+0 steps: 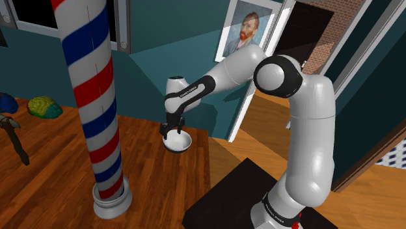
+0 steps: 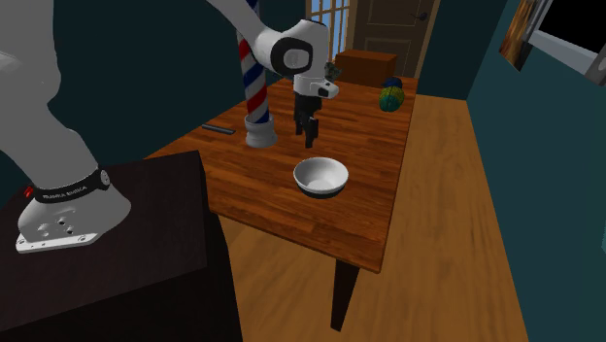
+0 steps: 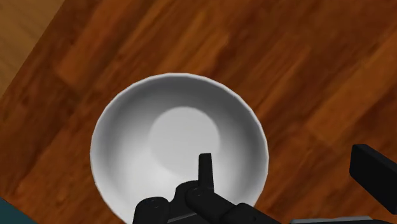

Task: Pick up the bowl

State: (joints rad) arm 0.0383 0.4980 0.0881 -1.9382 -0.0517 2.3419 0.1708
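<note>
Above the bowl's rim, your gripper [image 3: 285,156] hangs released, with one finger over the hollow and the other outside the wall. The white bowl [image 3: 178,146] sits upright on the wooden table [image 3: 305,57], near its edge. Expect it to be stiff, smooth and probably light, perhaps breakable. Pinch the thin rim, since the body looks too wide. Your height above it is hard to judge.

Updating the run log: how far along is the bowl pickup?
Done: the black gripper is open above the white round bowl. In hand: one finger is over the bowl's inside, the other outside its rim. Left: lower, close, lift; the bowl sits on the brown wooden table.
</note>
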